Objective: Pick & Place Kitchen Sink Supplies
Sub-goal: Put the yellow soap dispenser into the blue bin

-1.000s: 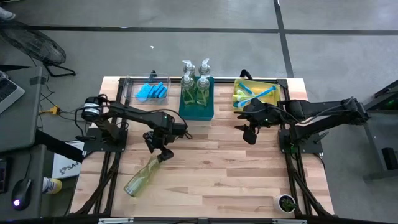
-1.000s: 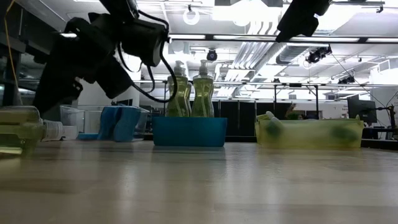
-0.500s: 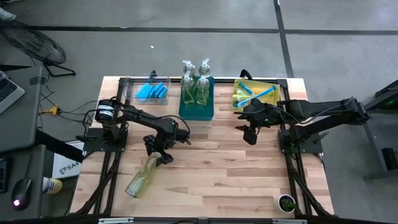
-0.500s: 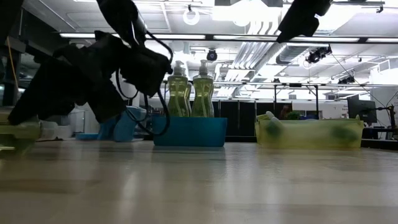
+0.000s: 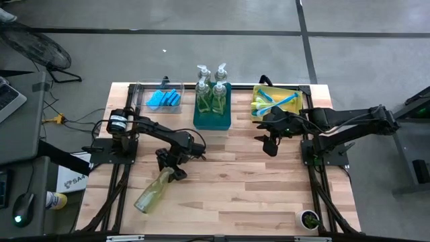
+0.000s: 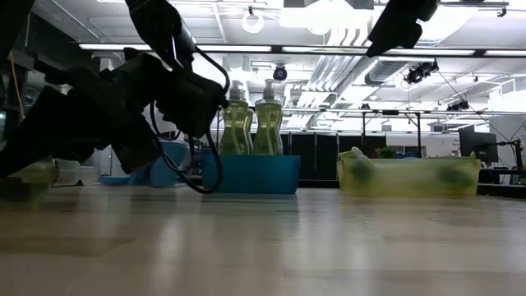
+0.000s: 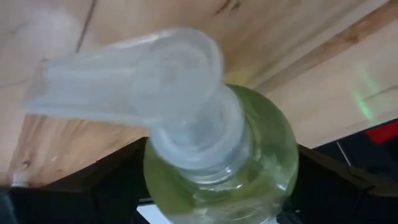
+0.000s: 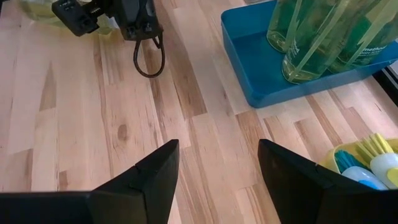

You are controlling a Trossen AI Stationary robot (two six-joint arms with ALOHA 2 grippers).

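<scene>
Now soap bottle between left claw fingers.

1 clear pump bottle of yellow-green soap lies on its side on bench, pump end toward the middle, left-front area. 4 more bottles upright in teal bin. Blue sponges on edge in clear bin. Blue + lime brushes lie in yellow bin.
</scene>
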